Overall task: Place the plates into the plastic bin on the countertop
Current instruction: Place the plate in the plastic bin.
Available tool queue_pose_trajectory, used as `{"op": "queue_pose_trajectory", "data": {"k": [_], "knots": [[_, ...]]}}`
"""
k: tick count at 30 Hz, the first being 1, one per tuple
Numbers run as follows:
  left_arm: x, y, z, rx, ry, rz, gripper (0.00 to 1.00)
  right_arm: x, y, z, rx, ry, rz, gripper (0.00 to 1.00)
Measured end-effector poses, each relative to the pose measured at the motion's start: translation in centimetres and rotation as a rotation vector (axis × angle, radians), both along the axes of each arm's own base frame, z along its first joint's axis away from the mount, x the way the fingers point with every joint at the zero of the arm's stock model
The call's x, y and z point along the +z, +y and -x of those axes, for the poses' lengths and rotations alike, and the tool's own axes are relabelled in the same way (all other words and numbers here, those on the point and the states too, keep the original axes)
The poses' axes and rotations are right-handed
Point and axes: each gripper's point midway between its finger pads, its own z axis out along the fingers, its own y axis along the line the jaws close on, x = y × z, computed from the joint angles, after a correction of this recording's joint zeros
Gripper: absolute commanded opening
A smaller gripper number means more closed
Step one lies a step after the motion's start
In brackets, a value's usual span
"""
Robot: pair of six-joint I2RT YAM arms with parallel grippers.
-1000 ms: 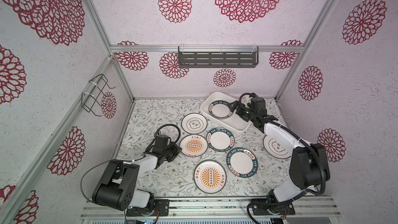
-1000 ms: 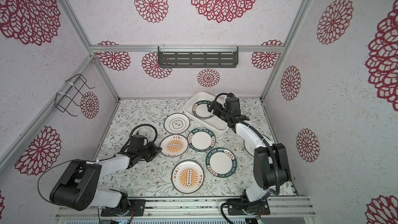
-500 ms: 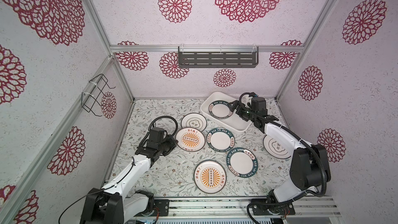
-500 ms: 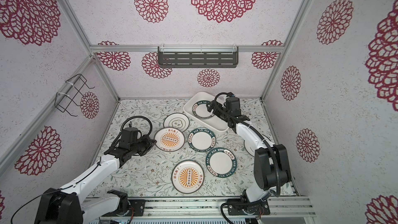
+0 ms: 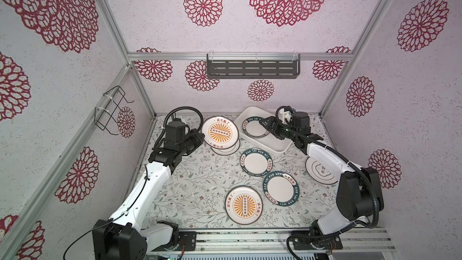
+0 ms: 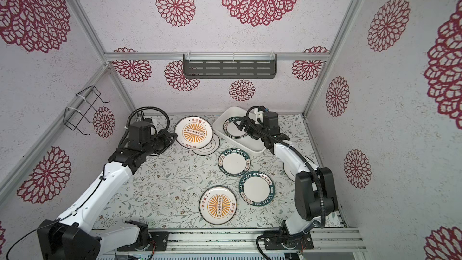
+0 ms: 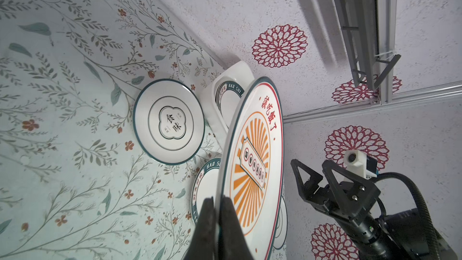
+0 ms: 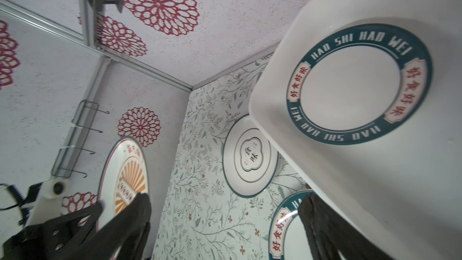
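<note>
- The front sunburst plate (image 5: 243, 205) lies flat on the countertop (image 5: 190, 186), nearest the arm bases. Only the top views show it.
- Just beyond it lie 2 teal-rimmed plates, the near teal plate (image 5: 281, 188) and the middle teal plate (image 5: 256, 162). Whether their rims touch I cannot tell.
- The right clover plate (image 5: 322, 173) lies partly hidden under the right arm in both top views.
- The left gripper (image 5: 201, 138) is clamped on the rim of the held sunburst plate (image 5: 220, 133). The left wrist view shows its fingers (image 7: 231, 223) pinching that rim, with the plate tilted and clear of the countertop.
- In the top views the held plate covers much of the left clover plate (image 5: 230, 149). The left wrist view shows that plate whole and lying flat.
- The plastic bin (image 5: 275, 146) stands angled at the back of the countertop, with the binned teal plate (image 5: 255, 130) flat in its far end. The right wrist view makes the plate's rim lettering readable.
- The right gripper (image 5: 270, 127) hangs over the bin with its jaws spread wide, holding nothing.
- The wall shelf (image 5: 252, 69) hangs on the back wall.
</note>
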Motion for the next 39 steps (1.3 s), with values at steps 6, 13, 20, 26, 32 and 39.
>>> {"op": "queue_pose_trajectory", "data": {"k": [6,13,20,26,32,39], "knots": [[-0.1,-3.0,-3.8,-0.068,-0.003,0.018,0.04,0.7,2.0,1.1,0.092,0.006,-0.136,0.86],[-0.1,-6.8,-5.8,-0.152,-0.015,0.045,0.04,0.1,3.8,1.6,0.141,0.042,-0.173,0.75],[-0.4,-9.3,-5.8,-0.206,-0.018,0.077,0.05,-0.7,4.8,1.8,0.162,0.077,-0.181,0.57],[-0.3,-10.0,-5.7,-0.217,-0.022,0.093,0.08,-0.7,4.8,1.7,0.157,0.087,-0.192,0.24],[-0.3,-10.1,-5.8,-0.213,-0.020,0.097,0.39,-0.2,4.9,1.6,0.153,0.091,-0.222,0.00],[0.4,-10.3,-6.0,-0.219,-0.051,0.090,0.89,-1.8,4.4,1.0,0.093,0.144,-0.202,0.00]]}}
